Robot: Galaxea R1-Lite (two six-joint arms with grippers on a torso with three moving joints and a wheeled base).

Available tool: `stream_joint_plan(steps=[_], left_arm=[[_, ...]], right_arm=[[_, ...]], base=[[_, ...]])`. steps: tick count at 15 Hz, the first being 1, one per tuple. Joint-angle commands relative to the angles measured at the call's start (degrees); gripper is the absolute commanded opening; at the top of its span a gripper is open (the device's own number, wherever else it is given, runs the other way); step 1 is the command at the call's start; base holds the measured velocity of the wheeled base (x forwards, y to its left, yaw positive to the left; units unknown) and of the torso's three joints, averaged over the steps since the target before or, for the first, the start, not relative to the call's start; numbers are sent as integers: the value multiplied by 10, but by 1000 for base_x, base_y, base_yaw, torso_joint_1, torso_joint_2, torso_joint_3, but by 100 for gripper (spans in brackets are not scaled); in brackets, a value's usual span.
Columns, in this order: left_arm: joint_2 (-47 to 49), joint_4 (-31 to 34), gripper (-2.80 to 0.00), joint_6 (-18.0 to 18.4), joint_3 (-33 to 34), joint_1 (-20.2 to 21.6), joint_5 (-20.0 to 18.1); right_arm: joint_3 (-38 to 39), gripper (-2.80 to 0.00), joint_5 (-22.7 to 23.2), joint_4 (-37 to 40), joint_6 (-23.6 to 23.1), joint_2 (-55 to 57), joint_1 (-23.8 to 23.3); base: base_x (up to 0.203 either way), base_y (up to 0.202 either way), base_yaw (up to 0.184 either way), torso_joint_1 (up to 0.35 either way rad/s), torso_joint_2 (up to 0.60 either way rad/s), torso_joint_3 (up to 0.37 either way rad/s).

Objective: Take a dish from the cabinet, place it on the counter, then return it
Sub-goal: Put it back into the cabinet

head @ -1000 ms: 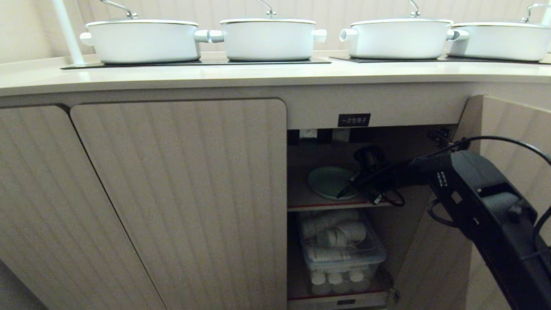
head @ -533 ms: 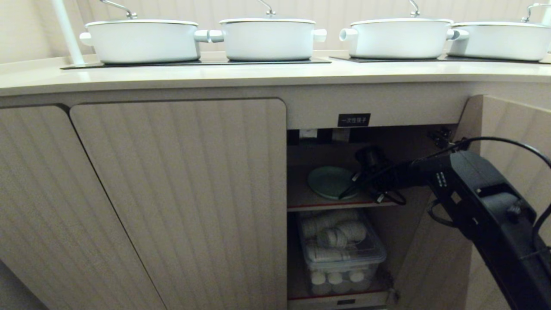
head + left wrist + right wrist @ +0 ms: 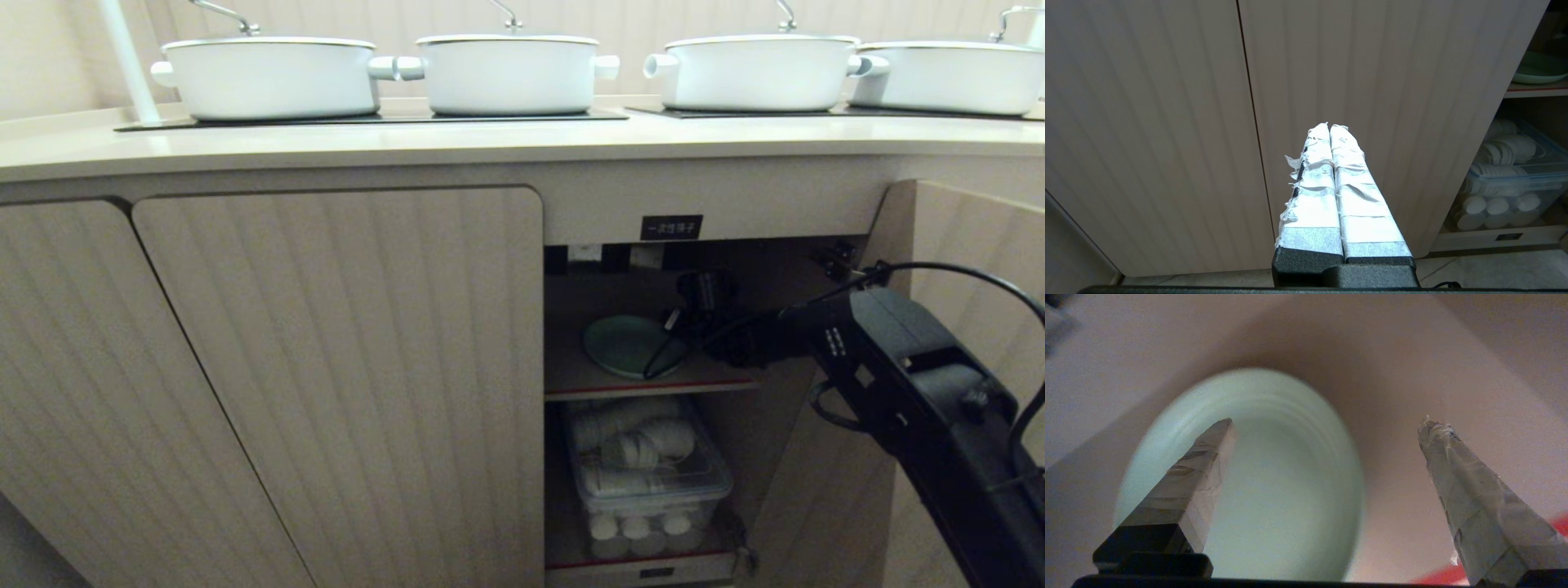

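Fingers (image 3: 1206, 469) of my right pincer (image 3: 1327, 428) are standing wide apart, wrapped in pale tape, with nothing between them. I am reaching with this pincer (image 3: 682, 327) into the open cabinet (image 3: 645, 282), just above its inner shelf (image 3: 588, 380). Directly ahead of the fingertips, the pale mint-green dish (image 3: 1274, 490) is lying flat on that shelf; one finger is crossing in front of its near rim, while the other is pointing past its side at bare shelf. I cannot tell whether that finger is touching the dish. From my head camera the dish (image 3: 624, 347) is sitting just beyond my pincer, toward the closed neighbouring door (image 3: 343, 384). Under the shelf, below my pincer, a clear lidded box (image 3: 645, 478) is holding white cups. Above me a small black label (image 3: 671, 227) is sitting on the cabinet's front, and over that the counter (image 3: 490, 147) is carrying white pots (image 3: 510, 73) on black hob panels (image 3: 367, 120). To my outer side the cabinet's ribbed door (image 3: 971, 237) is standing open. My left pincer (image 3: 1331, 130) is hanging far off with its taped fingers pressed together, facing the closed doors.
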Motion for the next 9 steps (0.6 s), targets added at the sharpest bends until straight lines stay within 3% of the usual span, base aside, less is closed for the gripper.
stream_joint_plan(steps=[1,6,9], left_arm=[[0,0,-280,0,0,0,0],[0,-1,-280,0,0,0,0],[0,0,-280,0,0,0,0]], right_arm=[[16,0,-1,-40,-19,-4,0],[102,0,3,-228,-138,-13,0],[122,0,4,-271,-182,-15,0]], base=[[0,0,0,0,0,0],[0,0,0,0,0,0],[0,0,0,0,0,0]])
